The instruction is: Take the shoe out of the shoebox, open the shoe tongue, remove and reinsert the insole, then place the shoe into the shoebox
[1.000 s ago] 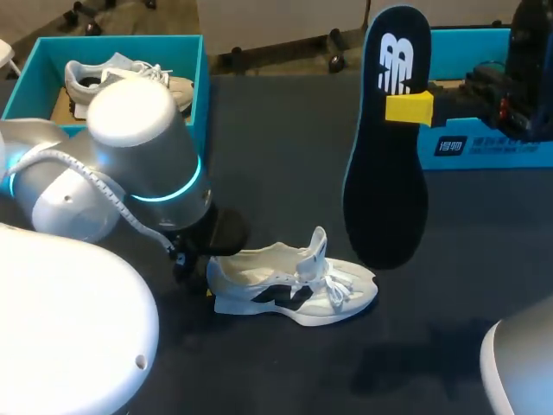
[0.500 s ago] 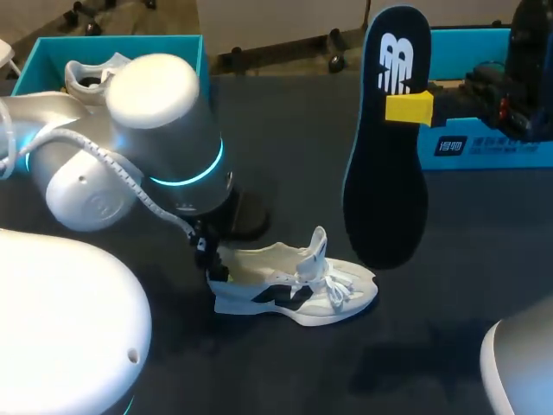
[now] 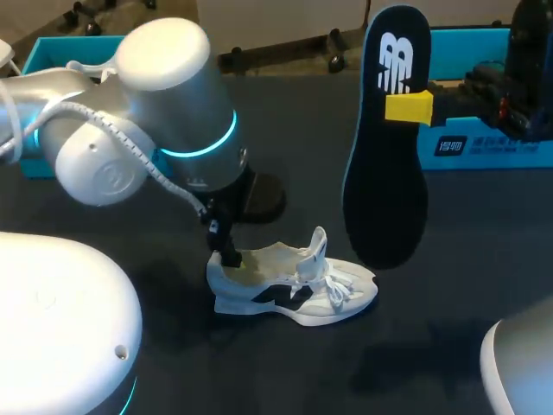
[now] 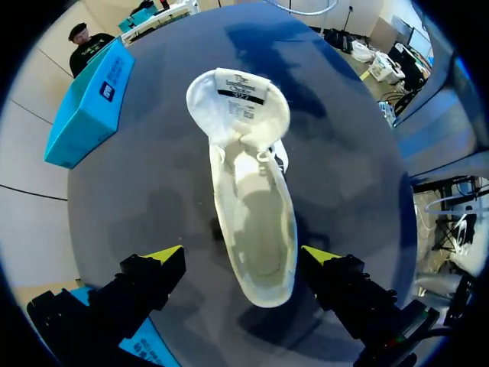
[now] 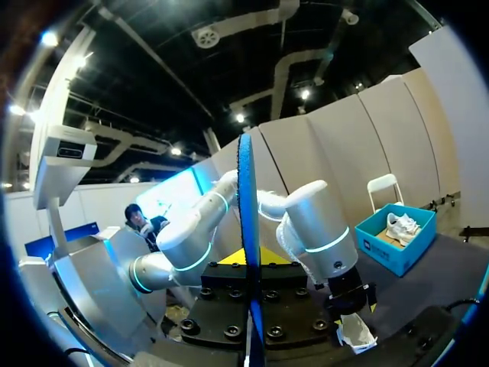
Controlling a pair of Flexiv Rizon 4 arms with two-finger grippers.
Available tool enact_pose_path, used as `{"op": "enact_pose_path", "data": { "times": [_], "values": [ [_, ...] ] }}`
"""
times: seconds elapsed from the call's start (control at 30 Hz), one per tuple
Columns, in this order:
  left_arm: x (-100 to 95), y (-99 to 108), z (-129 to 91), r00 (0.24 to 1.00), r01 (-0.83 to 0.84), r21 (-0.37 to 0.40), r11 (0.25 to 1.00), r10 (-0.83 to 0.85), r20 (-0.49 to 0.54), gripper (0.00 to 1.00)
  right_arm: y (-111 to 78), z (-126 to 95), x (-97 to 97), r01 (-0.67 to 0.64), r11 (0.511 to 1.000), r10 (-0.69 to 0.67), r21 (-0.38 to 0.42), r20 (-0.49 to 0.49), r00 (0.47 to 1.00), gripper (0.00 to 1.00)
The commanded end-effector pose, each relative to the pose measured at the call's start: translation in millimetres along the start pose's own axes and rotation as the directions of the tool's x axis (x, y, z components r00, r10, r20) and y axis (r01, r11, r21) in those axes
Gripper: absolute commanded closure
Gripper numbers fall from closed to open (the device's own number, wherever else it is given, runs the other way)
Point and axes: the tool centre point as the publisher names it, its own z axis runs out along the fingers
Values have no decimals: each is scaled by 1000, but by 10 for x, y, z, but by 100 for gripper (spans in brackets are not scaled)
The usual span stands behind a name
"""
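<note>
A white shoe (image 3: 294, 290) stands on its sole on the dark table, its tongue (image 4: 238, 107) pulled open and its inside bare. My left gripper (image 3: 229, 255) hangs over the heel. In the left wrist view this gripper (image 4: 243, 256) is open, and the heel of the shoe (image 4: 256, 229) lies between its yellow tips without touching them. My right gripper (image 3: 408, 108) is shut on a black insole (image 3: 386, 156), held upright above the table to the right of the shoe. The right wrist view shows the insole (image 5: 246, 222) edge-on between the fingers.
A blue shoebox (image 3: 484, 143) stands at the back right behind the insole. Another blue box (image 5: 397, 229) with a second shoe stands at the back left, mostly hidden by my left arm (image 3: 164, 112) in the head view. Its blue edge (image 3: 47, 52) shows there.
My left arm has swung right and toward the shoe, bringing its open gripper over the heel. The right arm and the insole have stayed still.
</note>
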Motion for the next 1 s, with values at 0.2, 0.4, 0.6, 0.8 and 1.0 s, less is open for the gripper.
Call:
{"op": "enact_pose_path", "data": {
  "times": [0.2, 0.4, 0.6, 0.8, 1.0],
  "values": [
    [-335, -266, 468, 998, 56, -12, 998, -57, -14, 0, 29, 31, -33, -2, 1000, 2, 6, -3, 1000, 100],
    [-325, -305, 671, 995, 100, -10, 995, -100, -12, 0, 29, 31, -33, -2, 1000, 2, 6, -3, 1000, 100],
    [-335, -328, 823, 991, 130, -12, 991, -130, -10, 0, 29, 31, -33, -2, 1000, 2, 6, -3, 1000, 100],
    [-322, -321, 925, 988, 157, -6, 988, -157, -10, 3, 29, 31, -33, -2, 1000, 2, 6, -3, 1000, 100],
    [-316, -314, 993, 987, 162, -7, 987, -162, -18, 29, 29, 31, -33, -2, 1000, 2, 6, -3, 1000, 100]
  ]
}}
